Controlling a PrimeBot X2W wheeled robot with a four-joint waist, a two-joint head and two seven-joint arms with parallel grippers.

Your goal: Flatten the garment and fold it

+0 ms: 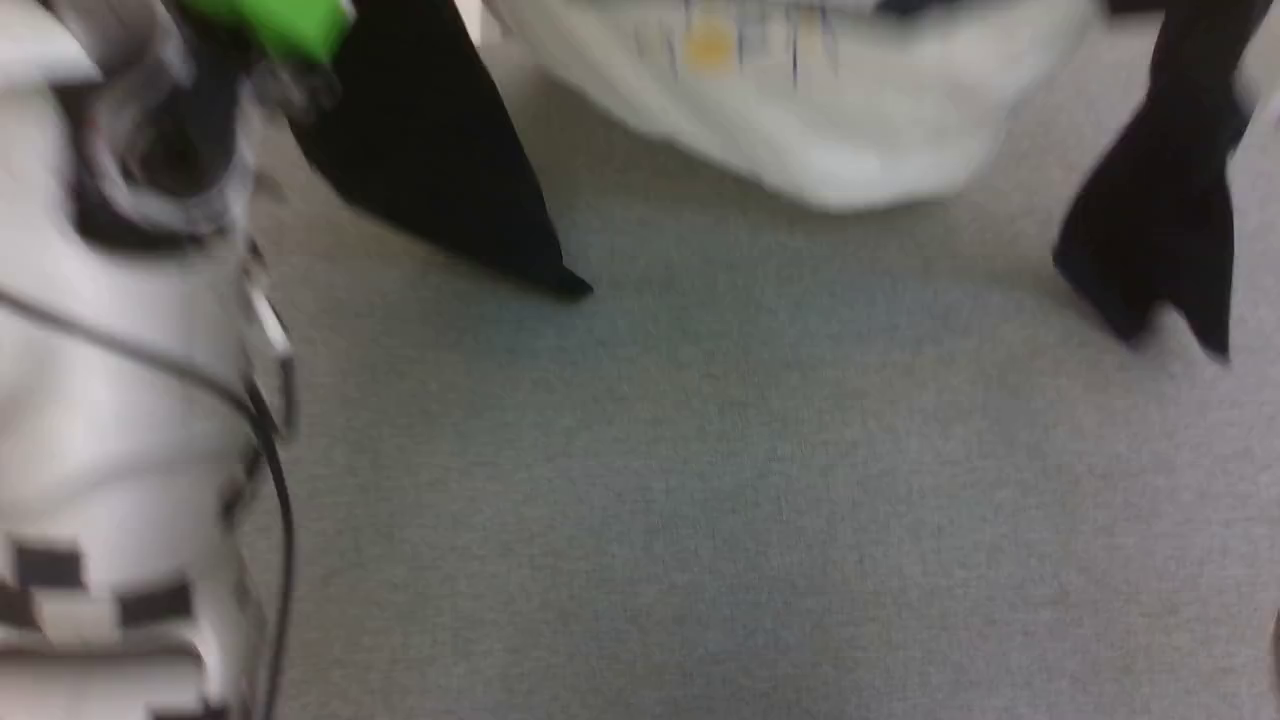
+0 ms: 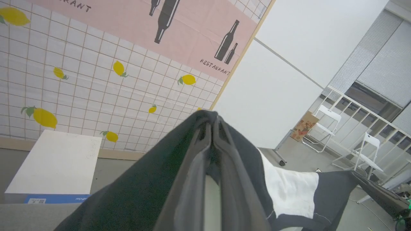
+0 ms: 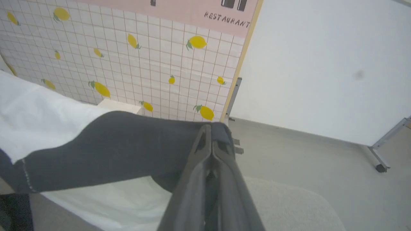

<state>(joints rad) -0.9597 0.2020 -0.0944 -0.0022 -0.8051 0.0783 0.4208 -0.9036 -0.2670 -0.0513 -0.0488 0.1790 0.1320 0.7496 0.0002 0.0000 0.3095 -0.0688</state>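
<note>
Head view: one soft white-bodied, black-sleeved shirt [image 1: 830, 130] hung far over grey carpet [image 1: 700, 480], long axis left to right.
Two black sleeves [image 1: 440, 170] pointing down; left gripper [image 2: 212, 120] and right gripper [image 3: 212, 130] each pinching black cloth.

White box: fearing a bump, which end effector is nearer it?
Left, likely. The left end effector, shut on the garment, has the white box large beside it; from the right end effector it peeks beyond the garment.

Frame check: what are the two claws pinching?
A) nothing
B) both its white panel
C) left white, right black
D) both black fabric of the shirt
D: the left claw and the right claw are each shut on black cloth of the garment.
</note>
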